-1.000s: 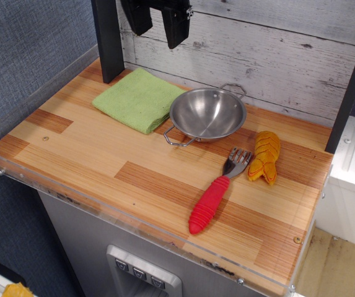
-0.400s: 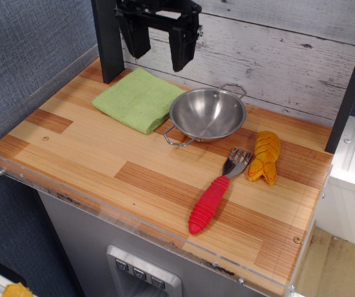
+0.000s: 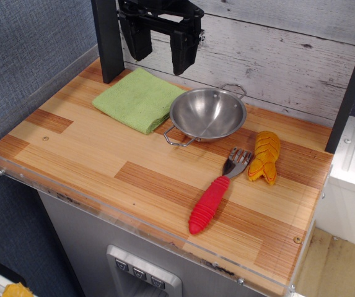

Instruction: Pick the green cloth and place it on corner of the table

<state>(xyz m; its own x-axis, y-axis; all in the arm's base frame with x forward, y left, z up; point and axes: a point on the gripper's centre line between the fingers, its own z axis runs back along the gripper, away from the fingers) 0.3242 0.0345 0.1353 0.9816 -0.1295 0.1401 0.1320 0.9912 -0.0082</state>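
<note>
The green cloth [image 3: 139,99] is seen lying flat and folded on the table [image 3: 103,167], toward the back left part of the striped wooden top, just in front of the black post [image 3: 108,40] that rises at the rear corner. Its right edge is found just beside the steel bowl [image 3: 207,114], whose near handle seems to reach the cloth's lower right corner; whether the two touch cannot be told.

The claw [image 3: 160,49] is held in the air above the back of the table, in front of the grey plank wall [image 3: 276,55]. Its two black fingers [image 3: 183,52] are pointed downward and are set wide apart, with nothing held between them. The cloth lies below the claw and slightly toward the front; no contact is made, and a clear gap is seen between the fingertips and the cloth.

Further right, a fork with a red handle [image 3: 214,195] is laid slantwise on the wood, and a yellow toy [image 3: 264,157] is placed just beside its tines. The front and left edges of the table are bordered by a clear plastic rim [image 3: 72,195]
</note>
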